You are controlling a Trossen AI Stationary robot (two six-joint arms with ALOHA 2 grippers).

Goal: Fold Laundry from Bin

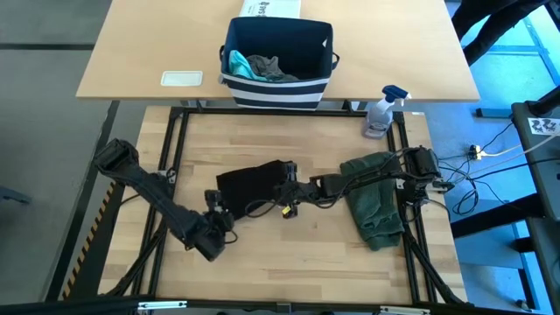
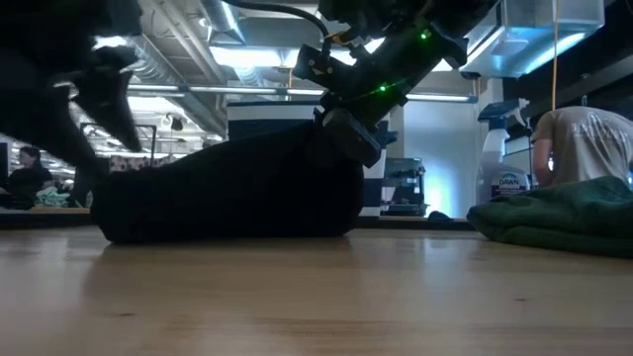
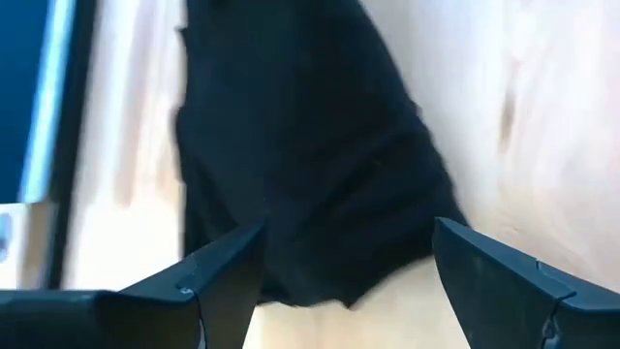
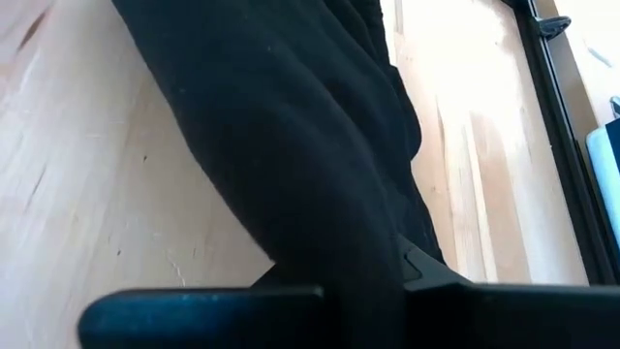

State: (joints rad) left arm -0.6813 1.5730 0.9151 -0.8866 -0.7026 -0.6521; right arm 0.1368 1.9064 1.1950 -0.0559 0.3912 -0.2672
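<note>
A black garment (image 1: 254, 185) lies bundled on the wooden table's middle, a low dark mound in the low view (image 2: 227, 188). My right gripper (image 1: 287, 187) reaches in from the right and is shut on its right end. My left gripper (image 1: 215, 206) stands open at the garment's near left corner; in the left wrist view the black cloth (image 3: 310, 155) lies just ahead of the gap between its fingers (image 3: 349, 291). An olive-green piece (image 1: 376, 206) lies folded on the table at the right. The navy bin (image 1: 278, 61) stands on the far table with teal and grey cloth inside. My right gripper pinches the black garment's right end (image 4: 339, 233) between its two fingers (image 4: 203, 310). The fingers slant down from the table's right side (image 2: 341, 133). The held end stands a little raised, and the garment's other parts rest on the table.
A spray bottle (image 1: 381, 112) stands at the table's far right corner. A white box (image 1: 271, 7) stands behind the bin, and a white card (image 1: 182, 79) lies on the far table. Black frame rails (image 1: 171, 140) edge the work surface. Bare wood lies along the near edge.
</note>
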